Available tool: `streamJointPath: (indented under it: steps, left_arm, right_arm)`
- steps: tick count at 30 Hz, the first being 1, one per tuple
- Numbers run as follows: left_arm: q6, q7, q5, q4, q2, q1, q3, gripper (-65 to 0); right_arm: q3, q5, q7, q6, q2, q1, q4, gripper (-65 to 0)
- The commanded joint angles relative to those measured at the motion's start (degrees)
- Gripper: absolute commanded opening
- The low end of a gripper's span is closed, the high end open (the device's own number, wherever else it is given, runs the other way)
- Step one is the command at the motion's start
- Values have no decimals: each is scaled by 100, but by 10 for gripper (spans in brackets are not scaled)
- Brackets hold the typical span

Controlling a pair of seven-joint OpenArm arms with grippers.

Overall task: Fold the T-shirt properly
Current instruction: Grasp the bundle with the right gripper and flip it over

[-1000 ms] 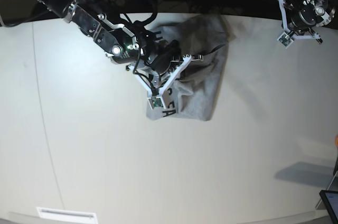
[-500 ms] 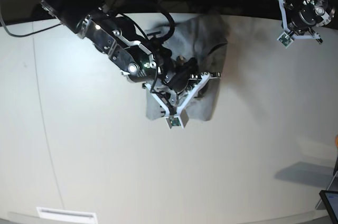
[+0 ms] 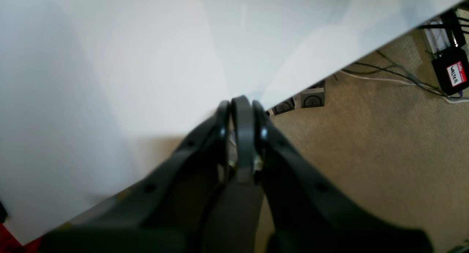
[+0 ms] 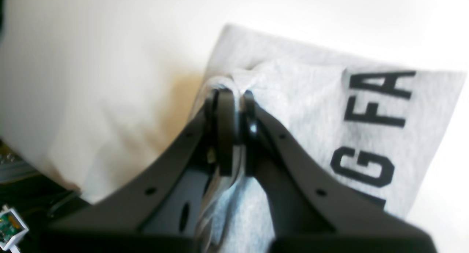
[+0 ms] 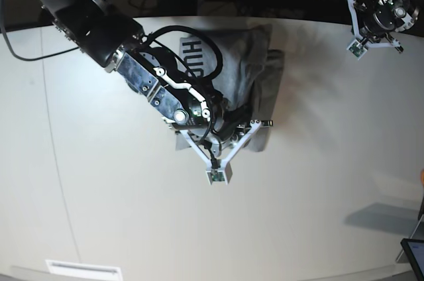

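Grey cotton, the T-shirt (image 5: pixel 245 75) lay bunched on the white surface (image 5: pixel 99 215) near its far edge, partly doubled over. In the base view we read the letters "HU" on an upturned panel at the back; the right wrist view showed "FA" and a "G" on the panel nearest the fingers.

We found the right gripper (image 4: pixel 234 95) with its fingers closed tight on a pinch of the shirt's cloth, a thin fold caught between them. Its arm reached across the garment and hid much of the near hem in the base view.

The left gripper (image 3: pixel 242 106) stood well apart from the shirt, over the far corner of the surface on the base view's right side. Its fingers were pressed together with nothing between them.

We judged the step in hand to be a fold made by one arm carrying a gripped edge across the body of the shirt. To do it well, we advised a low, steady carry so that the cloth lays flat and does not roll. The gripped edge should be set square on the opposite edge before release. Whether one layer or several were pinched we could not tell; a multi-layer pinch would drag the lower layers askew. We noted that the idle left arm could pin the far side against sliding.
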Motion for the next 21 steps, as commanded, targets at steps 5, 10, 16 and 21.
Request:
streamJointPath:
  steps: [5,10,16,21]
  left_arm:
    - [20,-8,6,63,-87,22,-60,-606]
    - [20,133,6,63,-87,-4,-60,-606]
    - [20,141,6,63,-87,-4,-60,-606]
    - [20,141,6,63,-87,-4,-60,-606]
  right_arm:
    - [27,-18,148,18,-79,302,90,-650]
    - [35,-18,148,18,-237,398,29,-650]
    - [-184,-36,157,18,-589,398,-262,-650]
    - [-439,-44,473,18,-668,407,-631,-650]
